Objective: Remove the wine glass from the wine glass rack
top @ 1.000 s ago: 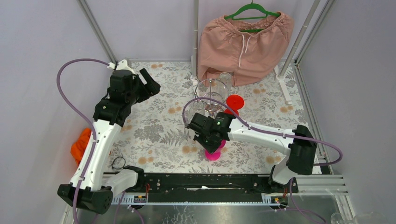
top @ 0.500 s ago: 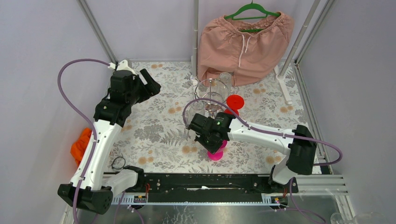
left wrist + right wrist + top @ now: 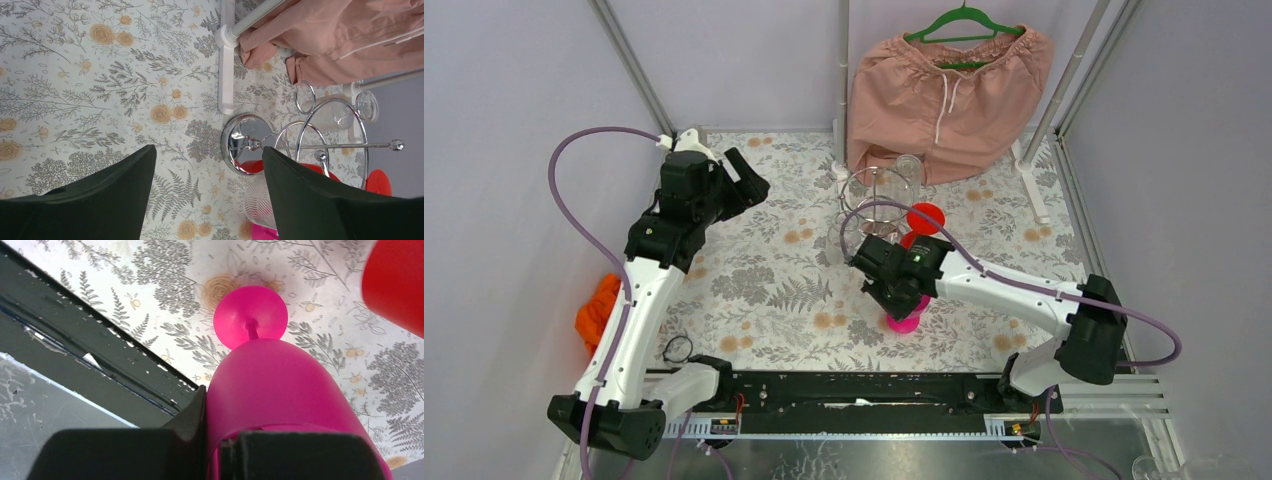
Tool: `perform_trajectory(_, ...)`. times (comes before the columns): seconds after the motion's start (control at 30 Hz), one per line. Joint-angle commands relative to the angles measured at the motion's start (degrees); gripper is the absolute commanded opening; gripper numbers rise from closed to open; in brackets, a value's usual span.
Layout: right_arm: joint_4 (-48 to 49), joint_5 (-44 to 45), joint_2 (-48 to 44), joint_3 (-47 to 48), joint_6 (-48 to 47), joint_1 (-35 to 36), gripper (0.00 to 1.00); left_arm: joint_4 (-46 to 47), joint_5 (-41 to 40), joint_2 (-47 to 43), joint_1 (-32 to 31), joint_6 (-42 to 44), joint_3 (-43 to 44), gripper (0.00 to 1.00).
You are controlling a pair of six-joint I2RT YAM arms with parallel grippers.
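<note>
The chrome wine glass rack (image 3: 879, 192) stands at the back middle of the floral cloth; it also shows in the left wrist view (image 3: 245, 150) with its round base, post and wire ring. Clear glasses (image 3: 908, 167) and a red glass (image 3: 926, 217) are at the rack. My right gripper (image 3: 902, 292) is shut on the bowl of a pink wine glass (image 3: 904, 320), away from the rack, in front of it. In the right wrist view (image 3: 260, 440) the pink glass (image 3: 280, 385) fills the jaws, foot pointing down at the cloth. My left gripper (image 3: 749, 182) is open and empty, left of the rack (image 3: 207, 150).
Pink shorts (image 3: 949, 95) hang on a green hanger behind the rack. Grey frame poles (image 3: 842, 70) stand at the back. An orange cloth (image 3: 596, 312) and a thin dark loop of wire or cord lie at the left. A black rail (image 3: 854, 390) runs along the front edge.
My right gripper has carried the pink wine glass a little to the right, along the front of the rack. The left arm has not moved.
</note>
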Motion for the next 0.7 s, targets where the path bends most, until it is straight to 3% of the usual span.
perform_trajectory(0.0,-1.73,2.15,-3.55,-0.59,0.56,-0.95,0.0,2.41,0.77,-0.86,0.41,0.41,-0.81,0.85)
perform_trajectory(0.67,1.88,-2.37,-4.45,-6.01,0.84,-1.29,0.0,2.38,0.8,-0.86,0.43,0.39,-0.79,0.85)
